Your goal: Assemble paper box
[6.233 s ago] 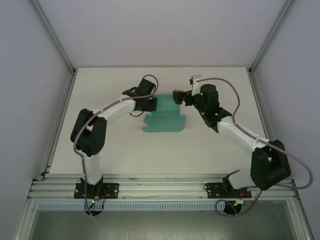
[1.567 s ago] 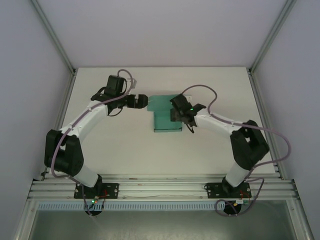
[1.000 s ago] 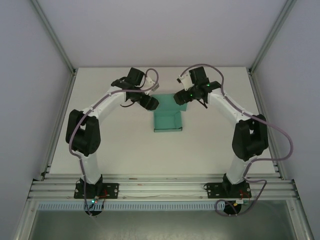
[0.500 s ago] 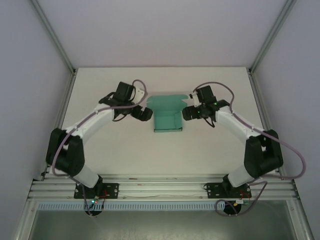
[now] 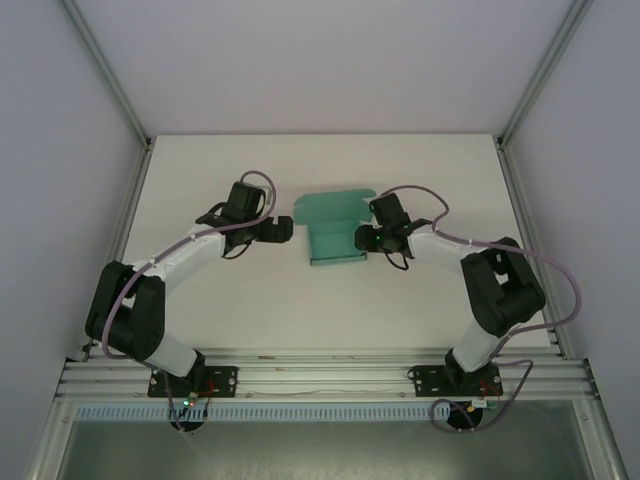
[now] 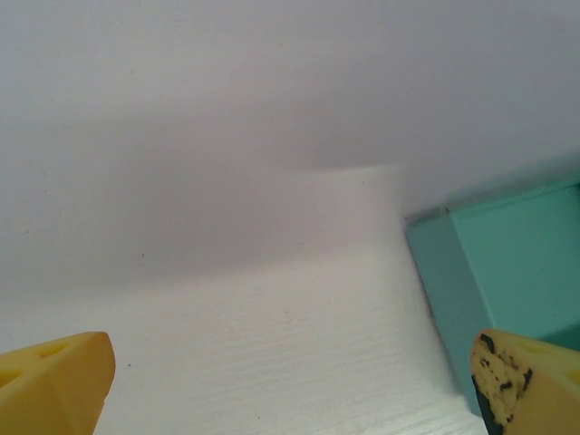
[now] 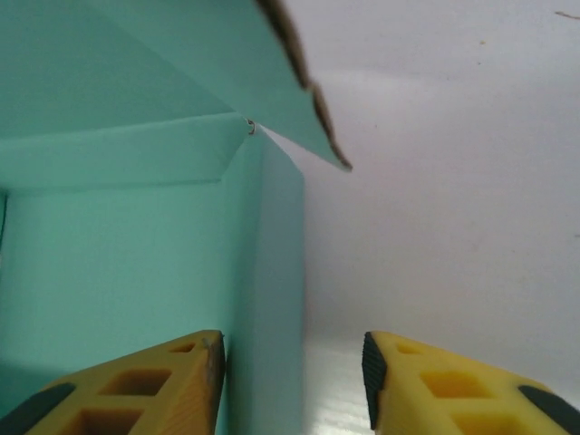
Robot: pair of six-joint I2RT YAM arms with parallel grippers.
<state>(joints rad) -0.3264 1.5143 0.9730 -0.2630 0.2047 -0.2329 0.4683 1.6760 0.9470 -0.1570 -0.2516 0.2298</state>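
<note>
Evidently light and crease-prone, the paper box [image 5: 333,240] wants pinching at its side wall, which the spread right hand [image 5: 364,238] straddles; the left hand [image 5: 285,229] is spread, empty.

Paper box [image 5: 335,245] between right fingers [image 5: 363,238]

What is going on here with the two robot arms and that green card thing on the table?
Two robot arms are assembling a teal-green thin card box on the white table. The box stands as an open tray with its walls up and a flap open at its far end. The right gripper is open and straddles the box's right wall, one finger inside and one outside. The left gripper is open too, beside the box's left wall, holding nothing.
</note>
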